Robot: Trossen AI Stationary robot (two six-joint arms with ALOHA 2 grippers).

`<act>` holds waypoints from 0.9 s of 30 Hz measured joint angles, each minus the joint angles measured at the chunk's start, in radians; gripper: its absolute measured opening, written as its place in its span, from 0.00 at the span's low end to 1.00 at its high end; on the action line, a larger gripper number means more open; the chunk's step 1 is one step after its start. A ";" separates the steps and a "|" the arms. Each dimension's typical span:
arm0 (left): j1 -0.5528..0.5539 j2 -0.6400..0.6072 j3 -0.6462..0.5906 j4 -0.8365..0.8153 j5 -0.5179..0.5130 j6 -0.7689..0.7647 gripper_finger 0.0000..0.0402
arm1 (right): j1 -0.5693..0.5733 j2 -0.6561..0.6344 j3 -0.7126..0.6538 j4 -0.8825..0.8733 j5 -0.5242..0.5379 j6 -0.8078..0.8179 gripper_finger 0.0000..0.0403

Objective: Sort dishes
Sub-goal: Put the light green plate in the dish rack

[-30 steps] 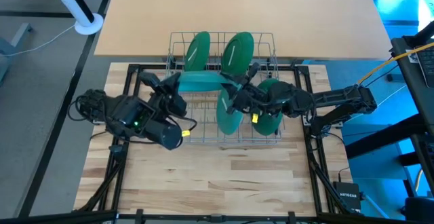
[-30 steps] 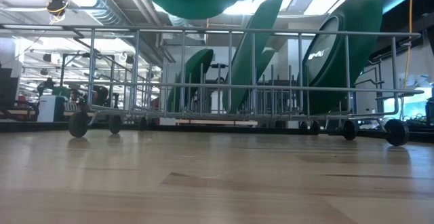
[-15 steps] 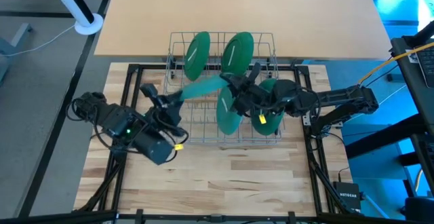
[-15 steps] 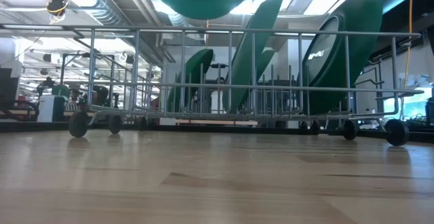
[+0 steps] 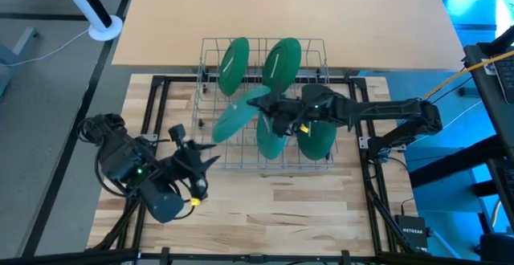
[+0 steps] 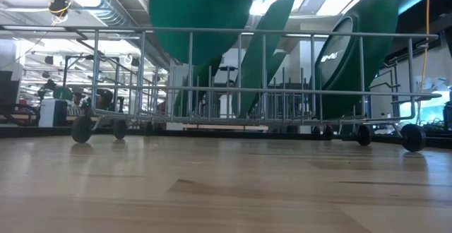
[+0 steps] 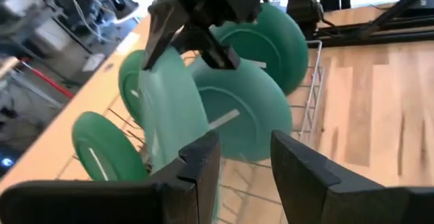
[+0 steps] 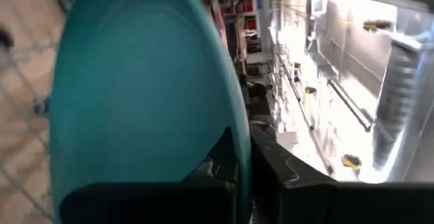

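Note:
Several dark green dishes stand on edge in the wire rack (image 5: 210, 154): two at its far side (image 5: 234, 63) (image 5: 281, 61) and two nearer (image 5: 271, 136) (image 5: 318, 138). My right gripper (image 5: 265, 109) reaches level from the table's right and is shut on a teal dish (image 5: 236, 116), which hangs tilted over the rack's left half (image 6: 201, 21). My left gripper (image 5: 206, 162) is open with nothing between its fingers (image 7: 203, 166). It is off the rack's near left corner and points at the rack. My right gripper pinches the teal dish's rim (image 8: 237, 125) between its two fingers, one on each face, on the side of the dish toward the table's right. The fingers come in about level from the right. The dish hangs tilted on edge above the rack.
The rack stands on small wheels (image 6: 82, 128) at the far middle of the wooden table (image 5: 265, 217). A tan board (image 5: 281, 16) lies beyond the rack. Bare wood lies in front of the rack. Cables run along the table's right side (image 5: 474, 64).
My left gripper has opened, let go of the teal dish and drawn back toward the table's near left. My right gripper has shut on the dish's rim and rolled. The dish has turned from running left-right to slanting and has sunk toward the rack.

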 joint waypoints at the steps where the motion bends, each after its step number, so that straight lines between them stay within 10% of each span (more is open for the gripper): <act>1: -0.009 -0.001 0.000 -0.002 0.010 -0.012 0.30 | -0.001 0.002 0.000 -0.009 0.003 -0.030 0.04; 10: -0.054 -0.001 0.000 -0.002 0.041 -0.172 0.29 | -0.003 0.103 0.003 -0.004 -0.153 -0.214 0.04; 27: -0.093 -0.001 0.000 -0.009 0.038 -0.294 0.29 | 0.023 0.103 0.007 -0.042 -0.134 -0.570 0.04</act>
